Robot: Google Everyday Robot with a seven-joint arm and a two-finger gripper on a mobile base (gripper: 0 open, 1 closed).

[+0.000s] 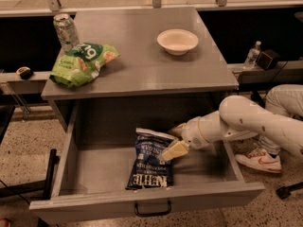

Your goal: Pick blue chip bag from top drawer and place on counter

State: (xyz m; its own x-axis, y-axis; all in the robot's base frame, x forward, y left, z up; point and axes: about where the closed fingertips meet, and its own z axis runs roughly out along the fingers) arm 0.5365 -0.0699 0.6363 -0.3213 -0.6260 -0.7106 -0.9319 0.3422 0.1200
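The blue chip bag (150, 161) lies flat in the open top drawer (90, 167), with its white lettering toward the drawer front. My gripper (171, 140) reaches into the drawer from the right and sits at the bag's upper right edge. Its fingers are open; one pale finger (175, 150) rests over the bag's right side. The other finger shows just behind it near the bag's top corner. The grey counter (142, 46) forms the cabinet top above the drawer.
On the counter stand a bright green chip bag (81, 63) and a soda can (65, 31) at the left, and a white bowl (177, 40) at the right. A person's leg and sneaker (259, 159) are beside the drawer at the right. A water bottle (252, 56) stands on a ledge behind.
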